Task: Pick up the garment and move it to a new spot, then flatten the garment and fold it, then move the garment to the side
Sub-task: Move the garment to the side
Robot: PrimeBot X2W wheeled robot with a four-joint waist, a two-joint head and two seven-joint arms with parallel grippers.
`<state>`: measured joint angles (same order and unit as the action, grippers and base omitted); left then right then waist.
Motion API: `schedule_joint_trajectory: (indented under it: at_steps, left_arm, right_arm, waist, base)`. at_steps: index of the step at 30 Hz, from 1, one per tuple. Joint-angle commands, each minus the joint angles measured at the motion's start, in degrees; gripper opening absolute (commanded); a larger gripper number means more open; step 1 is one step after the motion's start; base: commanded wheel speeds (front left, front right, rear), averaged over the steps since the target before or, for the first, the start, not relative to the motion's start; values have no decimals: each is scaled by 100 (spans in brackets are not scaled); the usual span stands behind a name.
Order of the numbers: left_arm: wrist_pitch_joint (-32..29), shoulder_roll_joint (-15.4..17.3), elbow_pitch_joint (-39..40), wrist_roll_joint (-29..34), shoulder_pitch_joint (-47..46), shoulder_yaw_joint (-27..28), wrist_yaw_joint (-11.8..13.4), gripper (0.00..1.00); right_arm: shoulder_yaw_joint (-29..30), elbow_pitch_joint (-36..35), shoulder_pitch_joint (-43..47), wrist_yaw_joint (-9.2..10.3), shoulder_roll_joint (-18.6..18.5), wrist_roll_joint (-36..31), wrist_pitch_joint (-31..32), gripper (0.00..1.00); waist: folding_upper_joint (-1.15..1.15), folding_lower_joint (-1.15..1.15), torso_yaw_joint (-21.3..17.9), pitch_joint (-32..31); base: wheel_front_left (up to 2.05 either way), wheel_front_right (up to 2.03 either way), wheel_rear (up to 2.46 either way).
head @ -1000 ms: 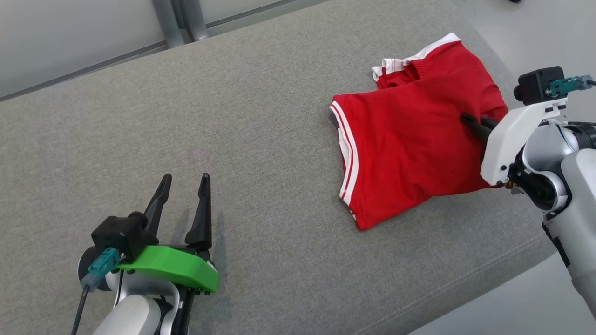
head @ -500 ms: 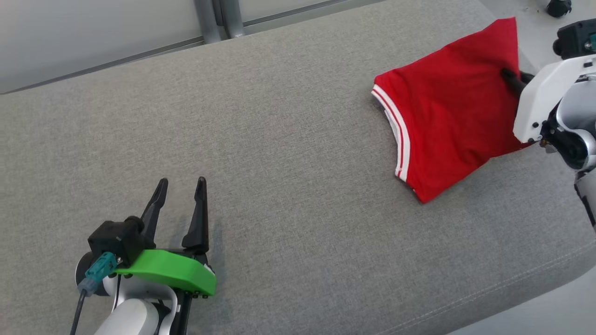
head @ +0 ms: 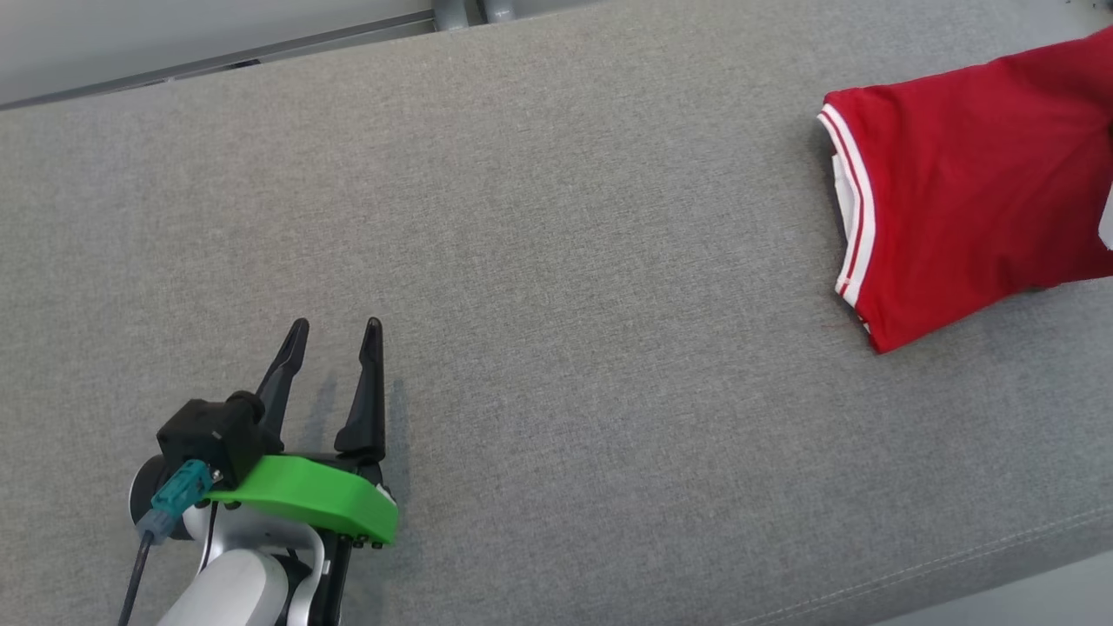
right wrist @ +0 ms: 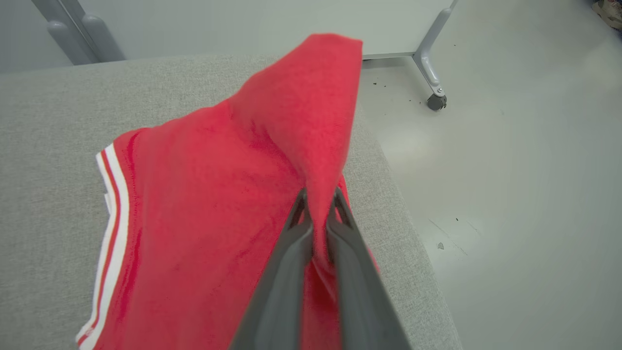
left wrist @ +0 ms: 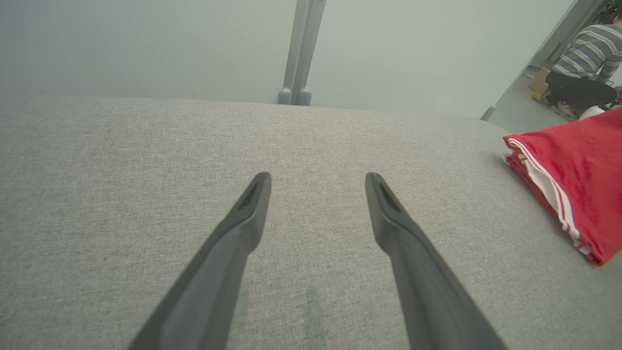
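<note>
Two long fingers of the left end effector (head: 336,323) stand spread wide with nothing between them, low over the grey surface (head: 556,217) at the lower left. Bare cloth stretches across the middle. Far to the right lies the red garment (head: 965,183), at the surface's right end, its white-striped hem turned left. The right end effector (right wrist: 319,199) is closed on a fold of it, and the pinched cloth rises in a peak above the fingertips. Right of the surface's edge is pale floor (right wrist: 510,170).
</note>
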<state>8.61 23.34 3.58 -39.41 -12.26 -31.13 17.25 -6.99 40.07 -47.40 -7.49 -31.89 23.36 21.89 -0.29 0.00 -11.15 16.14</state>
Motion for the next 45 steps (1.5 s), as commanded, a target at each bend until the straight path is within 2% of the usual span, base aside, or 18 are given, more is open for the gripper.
schedule_joint_trajectory:
  at_steps: [1, 7, 14, 15, 17, 22, 29, 38, 45]
  left_arm:
    - [-23, 59, 29, 36, -96, 17, 34, 100]
    - [-152, 155, 148, 139, -288, -18, 50, 100]
    - [-228, 198, 234, 184, -383, -57, 64, 100]
    - [-224, 204, 244, 190, -389, -54, 70, 100]
    - [-229, 217, 256, 194, -389, -46, 95, 100]
    - [-227, 240, 243, 183, -372, -37, 109, 100]
    - [-213, 251, 223, 161, -346, -39, 113, 100]
    - [-24, 193, 173, 83, -274, 18, 54, 100]
    - [248, 101, 36, -29, -161, 130, 41, 100]
  right_arm:
    - [27, 87, -12, 0, -49, -125, -70, 0]
    - [367, 915, -219, 1, -136, -957, -669, 0]
    - [702, 1559, -516, 1, -122, -1799, -1202, 0]
    - [750, 1630, -558, 1, -128, -1938, -1274, 23]
    - [851, 1721, -619, 1, -119, -2187, -1477, 100]
    - [1123, 1915, -703, 1, -35, -2739, -1916, 100]
    - [1155, 2113, -725, 1, 241, -3018, -2267, 100]
    - [668, 2228, -1046, 1, 578, -2689, -2897, 100]
    - [-128, 1948, -1163, 1, 819, -1888, -3320, 100]
  waist:
    - [29, 0, 143, 167]
    - [29, 0, 403, 454]
    - [29, 0, 624, 663]
    - [29, 0, 646, 688]
    - [29, 0, 670, 722]
    - [29, 0, 680, 742]
    - [29, 0, 564, 649]
    - [29, 0, 307, 182]
    - [29, 0, 201, -351]
  base:
    - [0, 0, 0]
    - [0, 0, 0]
    - [0, 0, 0]
    - [0, 0, 0]
    - [0, 0, 0]
    - [0, 0, 0]
    - [0, 0, 0]
    - [0, 0, 0]
    - [0, 0, 0]
